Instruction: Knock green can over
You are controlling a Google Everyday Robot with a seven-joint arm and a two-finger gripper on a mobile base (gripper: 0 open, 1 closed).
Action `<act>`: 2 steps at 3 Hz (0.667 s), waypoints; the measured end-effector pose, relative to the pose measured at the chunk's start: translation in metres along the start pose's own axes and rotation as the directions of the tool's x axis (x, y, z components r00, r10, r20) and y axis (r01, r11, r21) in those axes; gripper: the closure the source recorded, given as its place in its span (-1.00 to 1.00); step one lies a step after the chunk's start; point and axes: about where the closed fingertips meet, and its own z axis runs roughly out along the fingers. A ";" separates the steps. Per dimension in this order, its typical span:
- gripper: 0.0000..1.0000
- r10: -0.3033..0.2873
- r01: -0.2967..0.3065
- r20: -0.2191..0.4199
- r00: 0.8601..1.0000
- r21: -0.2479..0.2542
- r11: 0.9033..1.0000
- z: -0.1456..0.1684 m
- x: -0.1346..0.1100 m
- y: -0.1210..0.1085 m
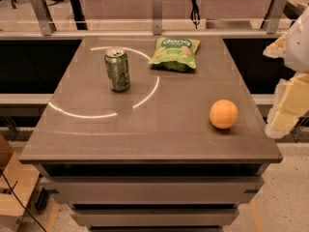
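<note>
The green can (117, 69) stands upright on the back left part of the brown table (145, 134), its silver pull-tab top facing up. My gripper (285, 111) shows as pale blocky parts at the right edge of the view, beyond the table's right side. It is far from the can and touches nothing on the table.
A flat green snack bag (175, 53) lies at the back middle, to the right of the can. An orange (223, 113) sits near the right edge. A railing with metal posts (157, 12) runs behind the table. A drop lies past each table edge.
</note>
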 end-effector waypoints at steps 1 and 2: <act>-1.00 0.000 0.000 0.000 1.000 0.000 1.000 0.000 0.000 0.000; -1.00 -0.021 0.020 0.038 0.999 0.019 1.000 0.000 -0.010 -0.003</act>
